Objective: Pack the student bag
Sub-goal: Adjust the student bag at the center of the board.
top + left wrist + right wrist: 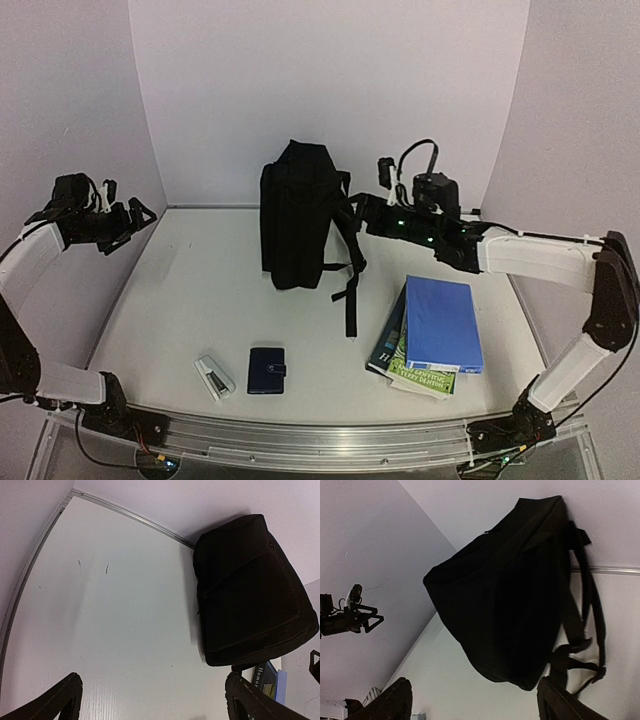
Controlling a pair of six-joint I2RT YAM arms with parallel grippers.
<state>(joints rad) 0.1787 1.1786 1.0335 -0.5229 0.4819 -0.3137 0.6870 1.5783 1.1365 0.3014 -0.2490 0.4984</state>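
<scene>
Top external, student bag [300, 215] upright, long axis vertical (straps [350, 262] facing right)

Open table [190, 290] at left-centre of top view gave passage. The student bag [300, 215] blocked upper middle; books [430, 335] lower right; wallet [267, 369] and white object [213, 377] bottom centre.

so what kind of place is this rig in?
Probably a lab test booth, not a real room: white walls close in a white table, the left arm and right arm are bolted to a metal rail at its near edge, and the student bag, books and wallet are set out like props.
</scene>
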